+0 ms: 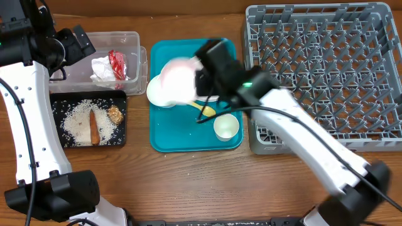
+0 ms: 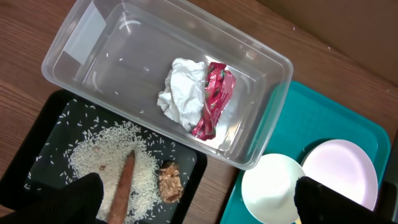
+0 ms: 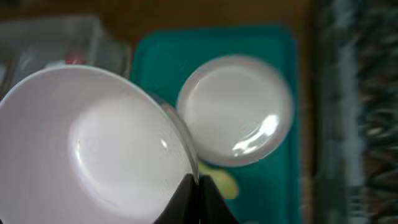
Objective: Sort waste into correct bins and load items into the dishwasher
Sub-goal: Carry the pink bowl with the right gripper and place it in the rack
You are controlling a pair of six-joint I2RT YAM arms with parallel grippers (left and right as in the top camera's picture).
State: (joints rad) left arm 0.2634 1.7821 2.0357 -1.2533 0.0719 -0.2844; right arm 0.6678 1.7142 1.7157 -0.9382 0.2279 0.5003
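Observation:
My right gripper [image 1: 200, 78] is shut on the rim of the pale-pink bowl [image 1: 180, 75] and holds it tilted above the teal tray [image 1: 164, 141]. In the right wrist view the fingers [image 3: 198, 183] pinch the bowl's [image 3: 93, 143] edge. A white bowl [image 1: 159, 92], the yellow spoon [image 1: 205, 110] and the small white cup [image 1: 226, 127] lie on the tray. The clear tub [image 1: 78, 80] holds the napkin [image 1: 102, 68] and red wrapper [image 1: 117, 63]. The black tray [image 1: 56, 100] holds rice [image 1: 75, 122], the carrot stick [image 1: 94, 127] and the brown lump [image 1: 114, 114]. My left gripper [image 2: 199, 208] is open and empty above both bins.
The grey dish rack [image 1: 326, 69] stands at the right, with no dishes seen in it. My right arm crosses from the lower right over the tray's right side. The white plate does not show clearly; the arm hides that part of the tray.

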